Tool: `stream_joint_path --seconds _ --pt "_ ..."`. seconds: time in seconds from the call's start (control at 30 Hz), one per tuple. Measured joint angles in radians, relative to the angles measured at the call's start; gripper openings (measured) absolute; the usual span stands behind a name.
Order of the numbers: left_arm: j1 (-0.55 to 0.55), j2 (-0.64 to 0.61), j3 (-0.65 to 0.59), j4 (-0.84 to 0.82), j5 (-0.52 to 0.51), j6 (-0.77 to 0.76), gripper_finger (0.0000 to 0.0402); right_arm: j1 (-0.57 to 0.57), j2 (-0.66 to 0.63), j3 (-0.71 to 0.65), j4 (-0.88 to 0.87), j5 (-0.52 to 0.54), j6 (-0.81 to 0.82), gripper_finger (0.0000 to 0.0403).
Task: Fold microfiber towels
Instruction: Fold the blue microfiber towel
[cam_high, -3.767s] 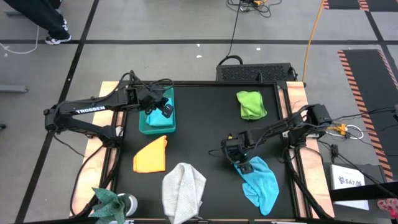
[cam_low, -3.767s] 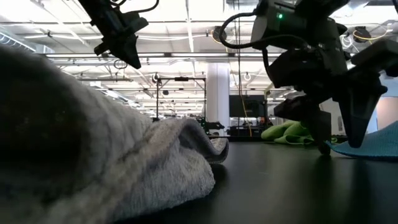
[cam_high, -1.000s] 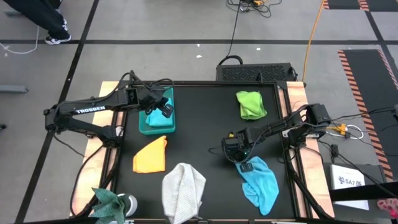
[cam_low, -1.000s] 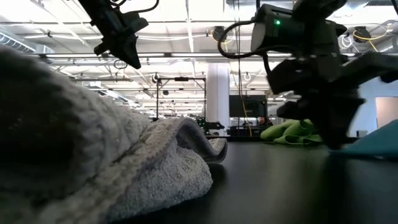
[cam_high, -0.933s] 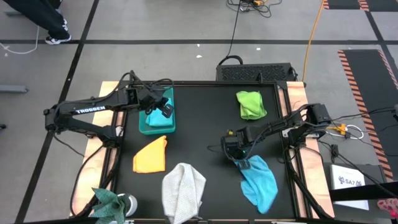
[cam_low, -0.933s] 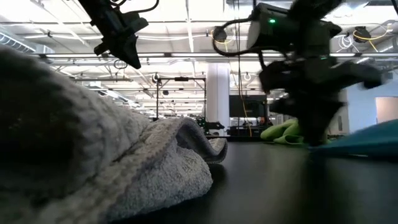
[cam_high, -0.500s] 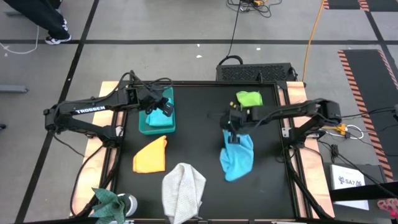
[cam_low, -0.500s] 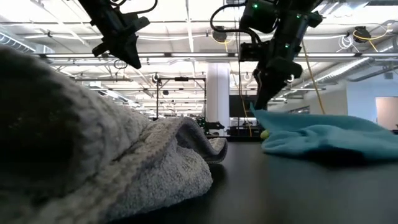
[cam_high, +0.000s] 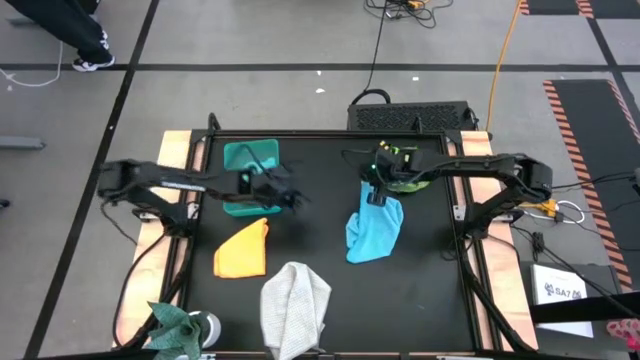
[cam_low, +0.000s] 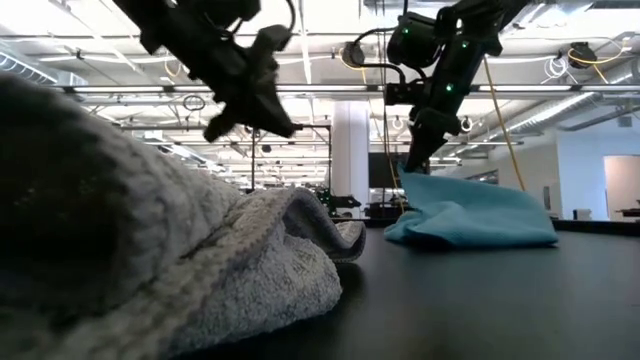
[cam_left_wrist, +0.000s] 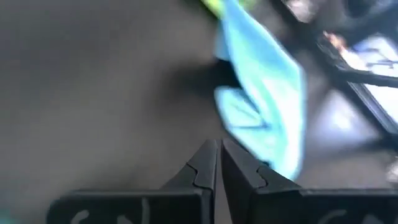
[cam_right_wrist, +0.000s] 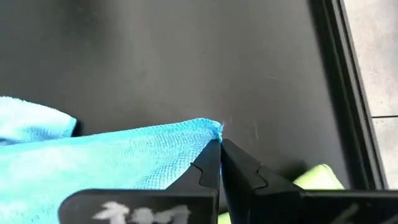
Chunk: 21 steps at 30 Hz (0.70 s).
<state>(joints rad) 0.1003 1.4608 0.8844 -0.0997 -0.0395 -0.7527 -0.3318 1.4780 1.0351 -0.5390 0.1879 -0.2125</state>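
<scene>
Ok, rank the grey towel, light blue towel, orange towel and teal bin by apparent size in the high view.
1. Grey towel, largest.
2. Light blue towel and teal bin: too alike to rank, as the left arm covers part of the bin.
3. Orange towel: smallest showing.

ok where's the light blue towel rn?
High view: the light blue towel lies right of the table's centre, just below the lime green towel, with the right gripper shut on its top corner.

The light blue towel (cam_right_wrist: 93, 155) pinched in the right gripper (cam_right_wrist: 217, 163) is soft, finely looped cloth. Beneath the gripper, the table (cam_right_wrist: 155, 56) is smooth matt black. The grey towel (cam_low: 150, 260) looks coarser and nubbly.
</scene>
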Motion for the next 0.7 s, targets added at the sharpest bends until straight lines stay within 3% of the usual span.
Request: stream_joint_path --seconds 0.23,0.43,0.7 --pt "-0.093 0.199 0.006 0.286 0.123 -0.166 0.0024 -0.037 0.0 0.0 -0.003 -0.001 -0.078 0.0" --pt "-0.155 0.324 0.003 0.371 0.184 -0.221 0.0029 -0.042 0.0 0.0 0.004 -0.003 -0.151 0.0" --pt "-0.172 0.429 0.005 0.529 0.22 -0.352 0.0117 -0.048 0.0 0.0 0.05 -0.002 -0.227 0.0"
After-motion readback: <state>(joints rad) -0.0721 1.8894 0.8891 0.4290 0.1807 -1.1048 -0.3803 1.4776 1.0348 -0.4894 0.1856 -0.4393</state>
